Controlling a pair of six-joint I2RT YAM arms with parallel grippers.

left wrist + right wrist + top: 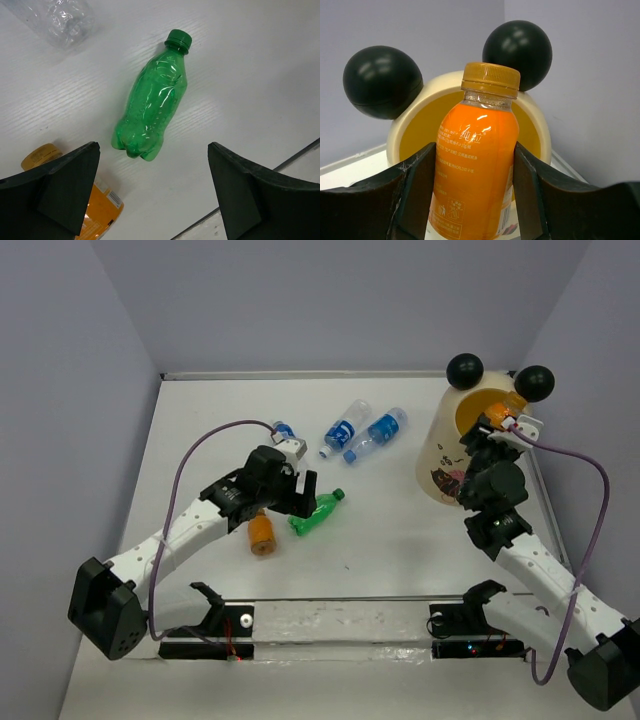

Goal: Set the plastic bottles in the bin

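The cream-yellow bin (445, 455) with two black ball ears stands at the back right. My right gripper (475, 195) is shut on an orange bottle (477, 170) and holds it over the bin's rim (540, 135); the bottle also shows in the top view (494, 414). My left gripper (152, 195) is open well above the table, near the base of the green bottle (152, 110), which lies on its side (316, 514). A second orange bottle (261, 533) lies by its left finger (65, 190). Three clear blue-label bottles (345, 428) (378, 433) (284, 431) lie behind.
Grey walls close in the table on three sides. A dark strip (295, 157) runs along the table's near edge, with a rail (340, 625) between the arm bases. A clear bottle's base (62, 20) shows at the top left of the left wrist view.
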